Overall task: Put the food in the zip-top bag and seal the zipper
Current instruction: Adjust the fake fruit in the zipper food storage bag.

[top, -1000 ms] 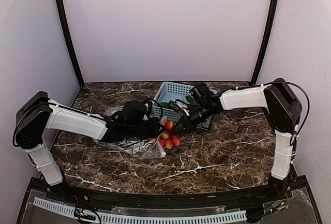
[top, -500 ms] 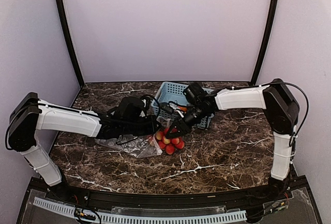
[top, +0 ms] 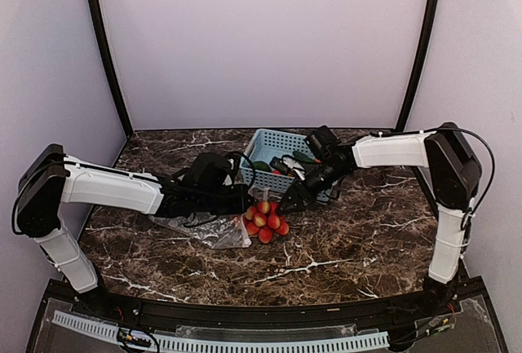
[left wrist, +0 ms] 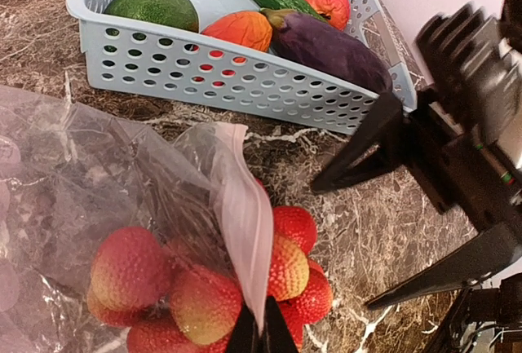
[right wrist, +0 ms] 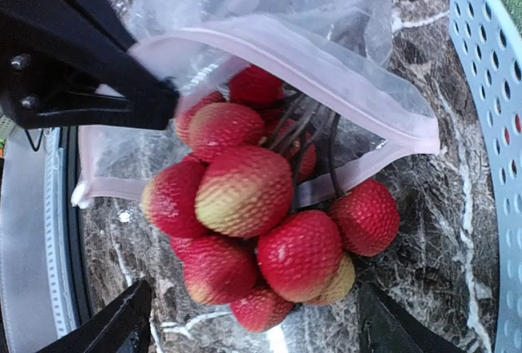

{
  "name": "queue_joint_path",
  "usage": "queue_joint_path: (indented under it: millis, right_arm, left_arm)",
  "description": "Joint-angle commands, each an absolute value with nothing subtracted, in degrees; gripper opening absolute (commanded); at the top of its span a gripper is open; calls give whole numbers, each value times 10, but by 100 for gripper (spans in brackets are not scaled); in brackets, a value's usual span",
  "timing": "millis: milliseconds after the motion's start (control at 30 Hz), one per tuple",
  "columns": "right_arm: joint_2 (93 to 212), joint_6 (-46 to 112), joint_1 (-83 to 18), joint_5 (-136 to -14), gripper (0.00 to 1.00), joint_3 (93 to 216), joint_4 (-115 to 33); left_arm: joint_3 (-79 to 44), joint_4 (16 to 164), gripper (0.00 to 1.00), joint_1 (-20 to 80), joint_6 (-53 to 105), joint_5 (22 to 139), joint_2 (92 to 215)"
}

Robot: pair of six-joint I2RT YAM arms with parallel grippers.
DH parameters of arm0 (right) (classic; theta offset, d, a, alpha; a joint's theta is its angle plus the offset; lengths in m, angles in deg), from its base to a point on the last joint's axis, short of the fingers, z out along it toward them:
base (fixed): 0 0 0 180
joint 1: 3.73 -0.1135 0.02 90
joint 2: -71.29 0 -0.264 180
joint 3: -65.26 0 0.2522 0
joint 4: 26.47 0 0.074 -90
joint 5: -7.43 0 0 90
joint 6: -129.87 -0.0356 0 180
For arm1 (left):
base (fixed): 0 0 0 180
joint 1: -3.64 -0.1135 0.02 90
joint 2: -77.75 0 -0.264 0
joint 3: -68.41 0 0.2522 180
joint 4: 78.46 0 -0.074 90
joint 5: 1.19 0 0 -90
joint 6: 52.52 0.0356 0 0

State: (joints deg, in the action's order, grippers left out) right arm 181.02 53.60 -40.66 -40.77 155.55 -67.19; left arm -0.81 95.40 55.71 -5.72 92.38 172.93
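Left gripper point(left wrist: 261, 338) clamped on the floppy zip-top bag's point(left wrist: 98, 174) zipper point(left wrist: 245, 231) — right gripper point(right wrist: 254, 286) spread wide around the cluster of red-yellow balls point(right wrist: 245, 198), partway inside the mouth. Light, lumpy, probably rolls — take its stems point(right wrist: 303, 129).

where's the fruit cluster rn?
Top view: mid-table, on the near side of the basket. The fruit cluster lies partly inside the mouth of the bag, between the left gripper and the right gripper.

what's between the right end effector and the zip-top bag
The cluster of red-yellow balls, partly inside the mouth of the zip-top bag, seen in the right wrist view.
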Motion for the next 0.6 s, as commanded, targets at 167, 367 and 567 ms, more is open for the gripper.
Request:
queue_joint_path:
  millis: [167, 367, 567]
  right_arm:
    - [1885, 531, -431, -417, 99, 1593, -663]
    - [1926, 488, -442, -370, 79, 1592, -627]
    - [1952, 432, -443, -287, 39, 1641, -622]
  left_arm:
    - [-21, 952, 1, 558, -48, 912, 1726]
    - [-19, 971, 1, 558, -60, 901, 1735]
    - [-20, 980, 1, 558, -67, 890, 1739]
